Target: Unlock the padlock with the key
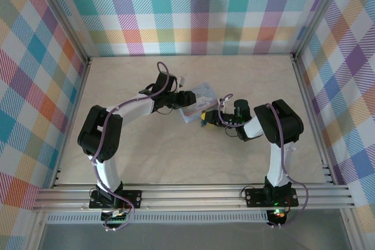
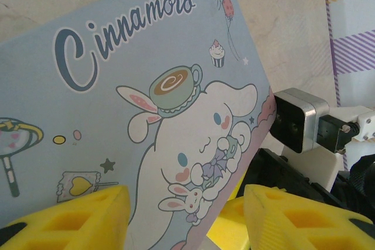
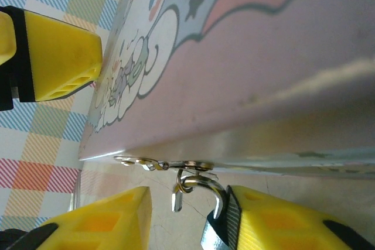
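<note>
The pale blue cartoon-printed tin box rests on the table in mid-workspace. My left gripper is part open at the tin's corner; one of its yellow fingers touches the lid. The tiny padlock hangs by its silvery loop from a ring on the tin's hasp. One end of the loop looks free. My right gripper is open just below the hasp. The padlock's blue body rests against the inner face of its right finger.
Checked fabric walls close in the back and both sides of the beige table. An aluminium rail runs along the near edge. The right arm's wrist camera sits close beside the tin's edge.
</note>
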Tool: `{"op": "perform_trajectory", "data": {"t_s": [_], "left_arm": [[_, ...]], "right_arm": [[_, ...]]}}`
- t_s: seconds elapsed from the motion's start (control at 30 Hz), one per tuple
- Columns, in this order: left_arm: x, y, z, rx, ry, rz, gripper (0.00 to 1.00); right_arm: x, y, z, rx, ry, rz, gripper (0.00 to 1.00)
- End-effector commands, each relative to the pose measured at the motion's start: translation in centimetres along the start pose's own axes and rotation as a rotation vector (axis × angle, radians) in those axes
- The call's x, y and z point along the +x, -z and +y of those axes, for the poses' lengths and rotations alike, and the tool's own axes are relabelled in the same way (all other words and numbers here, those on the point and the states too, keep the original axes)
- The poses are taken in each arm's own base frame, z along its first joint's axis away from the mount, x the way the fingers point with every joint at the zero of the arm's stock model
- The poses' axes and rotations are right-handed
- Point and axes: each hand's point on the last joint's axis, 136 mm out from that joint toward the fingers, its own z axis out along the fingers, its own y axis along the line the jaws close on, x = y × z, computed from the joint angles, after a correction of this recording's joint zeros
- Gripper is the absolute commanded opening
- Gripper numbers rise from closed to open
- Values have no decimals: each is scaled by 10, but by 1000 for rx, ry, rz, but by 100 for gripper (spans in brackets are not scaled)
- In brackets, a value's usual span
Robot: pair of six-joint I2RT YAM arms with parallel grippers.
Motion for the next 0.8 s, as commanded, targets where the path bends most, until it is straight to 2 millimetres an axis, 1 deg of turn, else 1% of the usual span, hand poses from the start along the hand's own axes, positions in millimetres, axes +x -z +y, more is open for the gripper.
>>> {"op": "perform_trajectory", "data": {"t_s": [0.0, 0.43, 0.57, 0.77], "left_arm": [[32, -7, 22, -76, 63, 91, 54], [32, -7, 22, -78, 61, 89, 54], [32, -7, 22, -79, 61, 88, 54], [32, -5, 23, -83, 61, 85, 54]], "right_arm": [[6, -2, 3, -22, 12, 18, 35], [9, -2, -4, 5, -4, 19, 17], [8, -1, -6, 16, -5, 11, 14], [4, 0, -7, 26, -13, -18, 5]]}}
